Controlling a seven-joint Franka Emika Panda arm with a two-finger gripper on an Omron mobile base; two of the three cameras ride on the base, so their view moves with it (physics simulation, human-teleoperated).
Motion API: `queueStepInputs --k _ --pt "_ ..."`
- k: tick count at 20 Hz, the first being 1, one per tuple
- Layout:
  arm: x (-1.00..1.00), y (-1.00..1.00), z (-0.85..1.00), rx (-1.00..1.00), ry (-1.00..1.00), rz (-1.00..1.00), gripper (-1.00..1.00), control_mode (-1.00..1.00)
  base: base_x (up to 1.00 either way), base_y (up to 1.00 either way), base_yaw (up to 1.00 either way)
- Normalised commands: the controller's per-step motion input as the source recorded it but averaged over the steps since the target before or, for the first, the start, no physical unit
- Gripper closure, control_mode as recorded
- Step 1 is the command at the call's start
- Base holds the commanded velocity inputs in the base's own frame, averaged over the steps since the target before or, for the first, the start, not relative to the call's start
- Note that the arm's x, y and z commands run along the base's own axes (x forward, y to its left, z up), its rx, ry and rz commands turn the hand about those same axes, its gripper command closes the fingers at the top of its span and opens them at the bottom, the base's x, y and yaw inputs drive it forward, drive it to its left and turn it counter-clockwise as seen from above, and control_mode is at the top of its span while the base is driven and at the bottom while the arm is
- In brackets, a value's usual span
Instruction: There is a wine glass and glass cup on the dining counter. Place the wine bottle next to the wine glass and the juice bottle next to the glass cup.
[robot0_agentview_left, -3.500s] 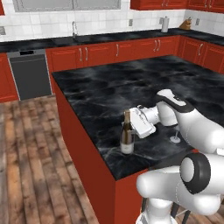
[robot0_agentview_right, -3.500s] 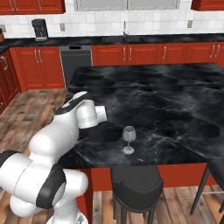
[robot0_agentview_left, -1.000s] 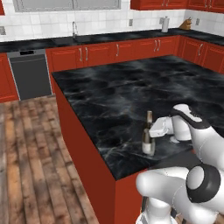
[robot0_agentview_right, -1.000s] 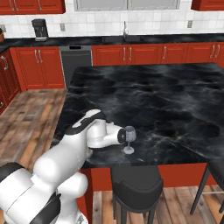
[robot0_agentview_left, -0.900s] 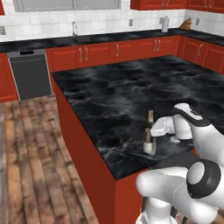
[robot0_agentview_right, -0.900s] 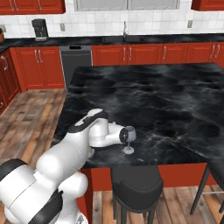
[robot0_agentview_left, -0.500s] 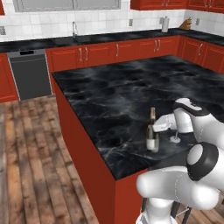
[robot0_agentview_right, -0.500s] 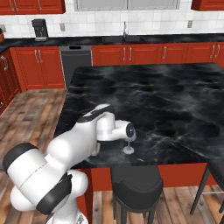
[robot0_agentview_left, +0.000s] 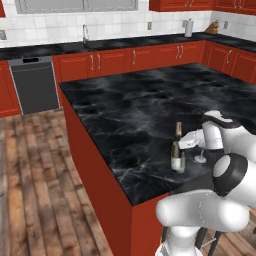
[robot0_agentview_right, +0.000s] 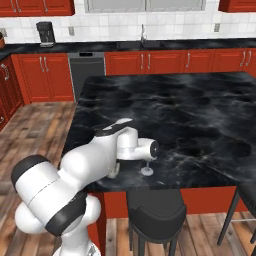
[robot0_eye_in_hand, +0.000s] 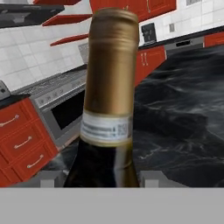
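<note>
dining counter (robot0_agentview_left: 150, 107): large black marble island on a red base, mostly bare top. Wine bottle (robot0_agentview_left: 177, 155) stands upright near the counter's front edge, at about 9 o'clock of the wine glass (robot0_agentview_left: 201, 156), just beside it with a small gap. In the hand view the gold-foiled neck sits close up between the finger tips. Gripper (robot0_agentview_left: 182, 143) is closed around the wine bottle at shoulder height. In the right base view the arm covers the bottle; the glass foot (robot0_agentview_right: 147, 171) shows under the wrist.

Progress, judged: wine half nearly done, bottle down or almost down next to the glass, not yet released. Juice bottle and glass cup not spotted, so that whole half remains.

Around: black bar stool (robot0_agentview_right: 156, 210) at the counter's near side, 6 o'clock of the glass. Dishwasher (robot0_agentview_left: 31, 85) and sink faucet (robot0_agentview_left: 85, 33) on the back wall, coffee machine (robot0_agentview_right: 45, 32) on the far counter.

In the way: glass is very close to the wrist, so the retreat could tip it.
</note>
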Motion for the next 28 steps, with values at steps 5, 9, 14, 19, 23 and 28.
queueStepInputs --k 5,9,14,19,23,28 --pt "0.15 -0.04 -0.04 -0.05 -0.02 -0.09 1.0 -1.0 0.0 0.0 0.0" --pt "0.03 0.02 -0.02 -0.05 -0.01 -0.11 1.0 -1.0 0.0 0.0 0.0" --pt "0.0 0.22 -0.03 -0.06 0.0 -0.13 1.0 -1.0 0.0 0.0 0.0" --pt "0.08 0.35 0.0 -0.11 0.0 -0.22 1.0 -1.0 0.0 0.0 0.0" --pt "0.04 0.32 0.0 -0.12 0.0 -0.23 1.0 -1.0 0.0 0.0 0.0" --pt "-0.01 0.22 0.0 -0.12 0.0 -0.28 1.0 -1.0 0.0 0.0 0.0"
